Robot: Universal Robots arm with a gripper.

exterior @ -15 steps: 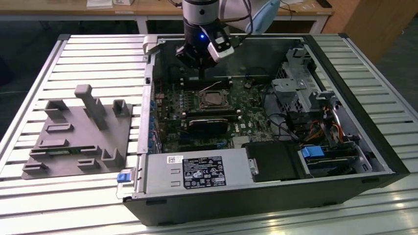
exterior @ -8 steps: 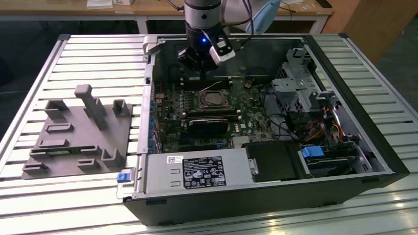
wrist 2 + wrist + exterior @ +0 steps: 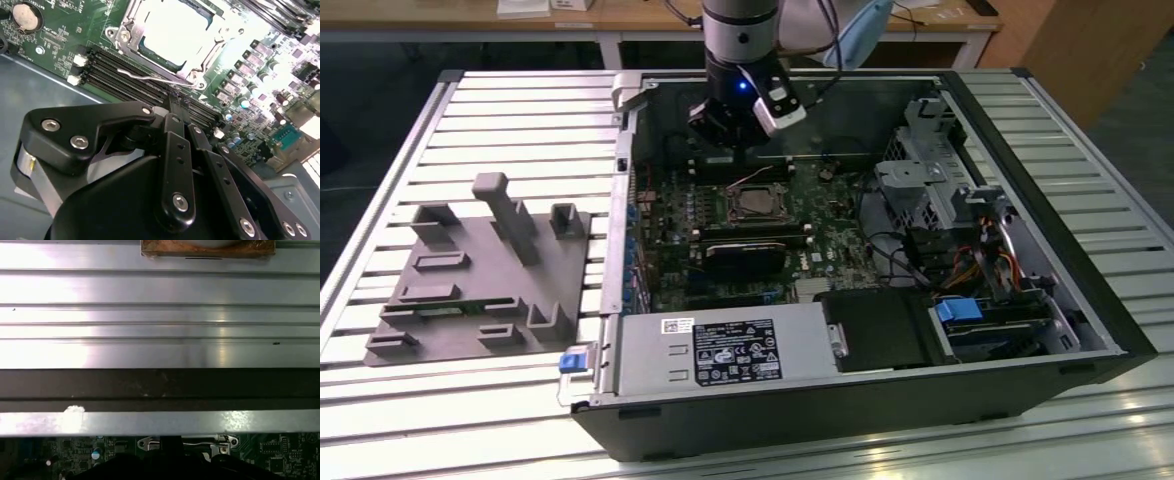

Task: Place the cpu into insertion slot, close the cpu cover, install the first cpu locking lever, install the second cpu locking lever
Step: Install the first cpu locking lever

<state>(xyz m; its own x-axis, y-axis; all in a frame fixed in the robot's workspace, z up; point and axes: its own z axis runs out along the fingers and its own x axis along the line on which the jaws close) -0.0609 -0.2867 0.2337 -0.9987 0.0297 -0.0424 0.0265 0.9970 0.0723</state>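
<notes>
The cpu (image 3: 172, 27) lies pale and bright in the insertion slot (image 3: 757, 205) on the green board inside the open computer case. The silver cpu cover (image 3: 129, 31) lies flat around it as a frame. A thin wire locking lever (image 3: 145, 77) runs along the socket's edge, its bent end free over the memory slots. My gripper (image 3: 724, 148) hangs just behind the socket in the exterior view. In the second wrist view my gripper (image 3: 176, 102) is shut, its tips right beside the lever wire; I cannot tell whether they touch it.
Long black memory slots (image 3: 125, 75) lie between gripper and socket. A black module (image 3: 747, 255) sits in front of the socket, a power supply (image 3: 720, 350) nearer still. Drive cages and cables (image 3: 947, 220) crowd the exterior view's right. A grey fixture (image 3: 480, 270) rests on the slatted table.
</notes>
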